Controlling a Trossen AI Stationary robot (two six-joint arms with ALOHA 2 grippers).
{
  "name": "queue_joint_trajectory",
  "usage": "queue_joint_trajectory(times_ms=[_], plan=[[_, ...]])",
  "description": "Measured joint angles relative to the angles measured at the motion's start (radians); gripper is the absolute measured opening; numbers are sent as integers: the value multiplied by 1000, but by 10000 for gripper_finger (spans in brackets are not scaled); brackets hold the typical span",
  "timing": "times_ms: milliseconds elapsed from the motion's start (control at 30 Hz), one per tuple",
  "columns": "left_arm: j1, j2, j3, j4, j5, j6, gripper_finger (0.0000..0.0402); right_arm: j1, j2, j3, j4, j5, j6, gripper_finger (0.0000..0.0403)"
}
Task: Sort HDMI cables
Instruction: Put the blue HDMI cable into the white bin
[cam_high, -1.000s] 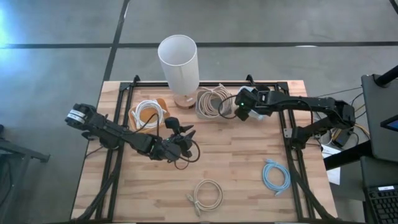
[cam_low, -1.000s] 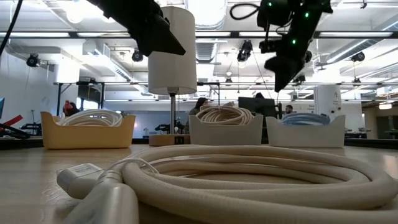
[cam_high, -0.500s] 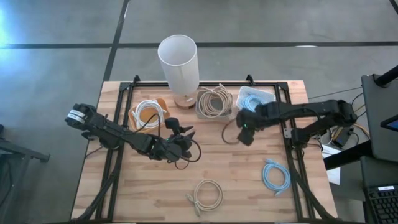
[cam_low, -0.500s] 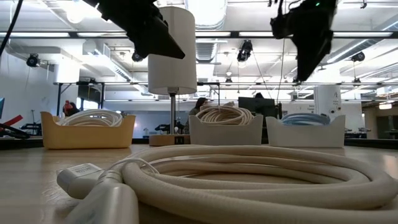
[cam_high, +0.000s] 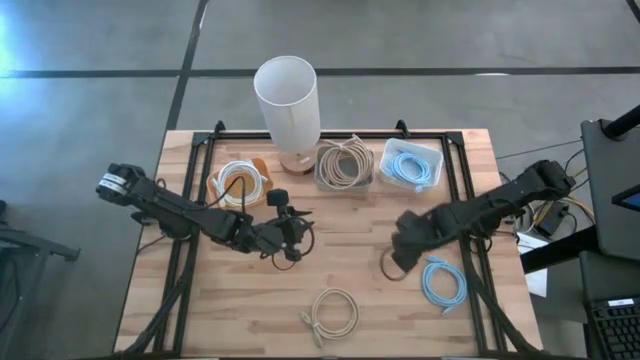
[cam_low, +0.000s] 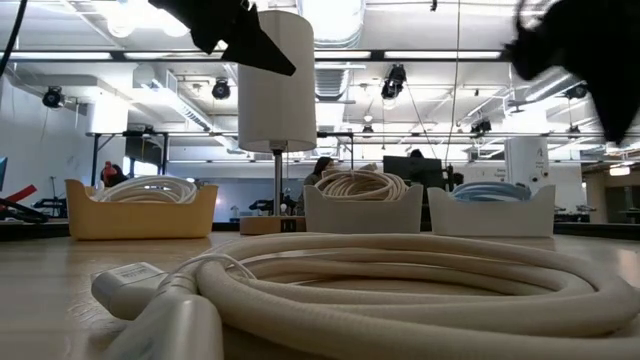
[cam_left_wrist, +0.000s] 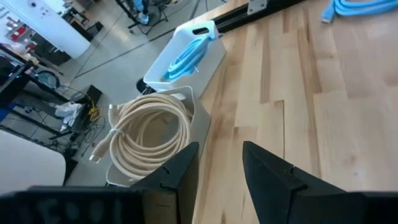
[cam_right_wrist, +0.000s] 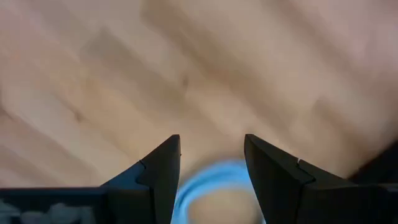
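the wooden tabletop (cam_high: 360, 250) is carrying three small trays along its far edge, beside a tall white cylinder (cam_high: 287, 100). the orange tray (cam_high: 222, 180) is holding a white cable coil (cam_high: 243, 183), the grey tray (cam_high: 345, 166) is holding a beige cable coil (cam_high: 344, 161), and the white tray (cam_high: 412, 165) is holding a light blue cable coil (cam_high: 408, 168). two more coils are lying loose on the near part of the tabletop: a beige one (cam_high: 333, 313) near the front middle, and a light blue one (cam_high: 443, 283) toward the right side.

the right claw (cam_high: 405, 243) is hanging just beside the loose light blue coil, on its inner side; its fingers (cam_right_wrist: 161, 168) are standing partly apart with nothing between them, and the blue cord is showing below the gap in the right wrist view.

the left claw (cam_high: 290, 232) is hovering over the middle of the tabletop, in front of the orange tray; its fingers (cam_left_wrist: 270, 174) are standing partly apart and are gripping nothing, pointing toward the grey and white trays.
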Motion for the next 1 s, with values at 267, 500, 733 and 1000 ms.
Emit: queue_joint_trajectory(times_ms=[267, 500, 733, 1000], plan=[[0, -7, 0, -39, -22, -19, 138, 240, 0, -110, 178, -154, 526, 175], [1, -7, 0, -40, -26, -27, 138, 347, 8, -227, 438, -158, 738, 171], [11, -7, 0, -33, -26, -8, 138, 378, 48, -244, 442, -157, 822, 171], [34, -7, 0, -31, -26, -14, 138, 381, 154, -238, 447, -173, 796, 171]])
